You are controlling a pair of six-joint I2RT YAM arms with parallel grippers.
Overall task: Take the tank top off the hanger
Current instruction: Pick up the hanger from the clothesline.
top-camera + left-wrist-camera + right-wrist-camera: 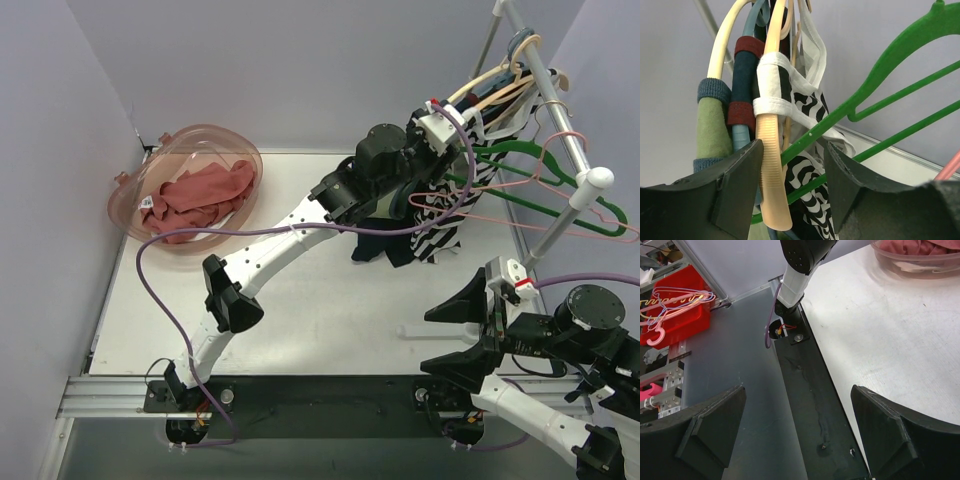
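Because the tank top [807, 107], a black-and-white zebra print, hangs by a white strap [775, 85] wrapped over the ribbed arm of a peach hanger [772, 165], the strap has to slide off that arm's end before the garment can come free. The left end effector [792, 146] is set for this, I judge. Its fingers stand apart on either side of the peach arm just below the strap, clamped on nothing. A green hanger [890, 55] crosses the same gap and could snag. Hangers holding other garments crowd in beside it. All hang from the rack rail [550, 90] at the right rear, the top's hem dangling above the worktop [330, 310]. The right end effector [460, 335] waits near the front edge, wide apart and empty.
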